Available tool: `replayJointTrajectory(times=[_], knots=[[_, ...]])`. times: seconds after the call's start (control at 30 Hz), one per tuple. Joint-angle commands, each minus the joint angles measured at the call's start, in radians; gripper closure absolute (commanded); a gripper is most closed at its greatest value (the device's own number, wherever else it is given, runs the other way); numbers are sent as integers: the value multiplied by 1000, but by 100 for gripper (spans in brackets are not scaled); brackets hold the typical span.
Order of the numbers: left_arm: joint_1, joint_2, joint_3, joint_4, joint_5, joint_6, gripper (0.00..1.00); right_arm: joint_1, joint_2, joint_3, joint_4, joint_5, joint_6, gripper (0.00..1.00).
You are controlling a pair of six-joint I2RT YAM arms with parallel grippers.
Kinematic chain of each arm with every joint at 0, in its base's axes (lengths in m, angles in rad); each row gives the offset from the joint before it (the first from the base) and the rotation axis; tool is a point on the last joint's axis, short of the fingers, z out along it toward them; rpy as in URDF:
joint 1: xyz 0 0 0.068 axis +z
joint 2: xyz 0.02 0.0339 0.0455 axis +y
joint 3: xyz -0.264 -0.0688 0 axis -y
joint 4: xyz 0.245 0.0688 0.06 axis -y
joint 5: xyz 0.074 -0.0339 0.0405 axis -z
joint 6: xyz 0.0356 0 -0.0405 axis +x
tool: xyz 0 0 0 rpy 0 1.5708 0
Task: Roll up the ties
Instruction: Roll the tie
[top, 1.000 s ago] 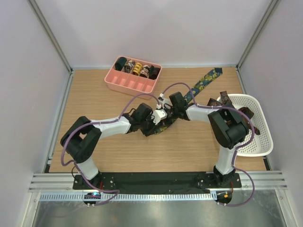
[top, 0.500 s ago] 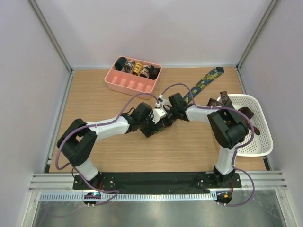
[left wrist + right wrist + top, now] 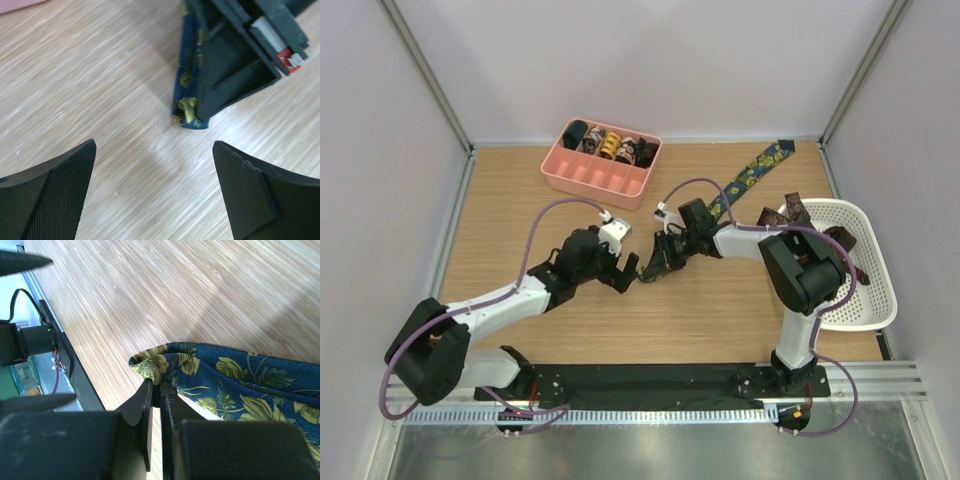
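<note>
A navy tie with yellow-green flower print (image 3: 748,176) lies diagonally from the back right toward the table's middle. My right gripper (image 3: 657,262) is shut on its folded near end, and the right wrist view shows the jaws (image 3: 161,388) pinching the fold of the tie (image 3: 235,372). My left gripper (image 3: 626,269) stands open just left of that fold, with nothing between its fingers. In the left wrist view it (image 3: 155,192) hovers over bare wood, with the tie's fold (image 3: 187,105) a little ahead. Several coiled ties (image 3: 608,145) sit in the pink tray (image 3: 582,177).
The pink tray stands at the back, left of centre. A white basket (image 3: 871,298) at the right edge holds brown ties (image 3: 793,211). Walls enclose the table on three sides. The arms' purple cables arch over the middle.
My left gripper has opened, let go of the navy tie and drawn back to the left. The right gripper stays shut on the tie's fold, almost where it was.
</note>
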Motion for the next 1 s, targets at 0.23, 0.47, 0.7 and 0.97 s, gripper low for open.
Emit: replayJointTrajectory(times=[0.23,0.47,0.7,0.97], knots=[[37,-52,-95,314,79,-11,0,18,-54,46,-10,-19,-20,99],[15,75,-40,309,297,152,0,18,-67,70,-58,-28,-47,99],[-20,200,71,189,239,259,1,18,-66,58,-30,-41,-19,99],[-20,318,134,175,231,309,6,4,-61,24,48,-62,64,99]])
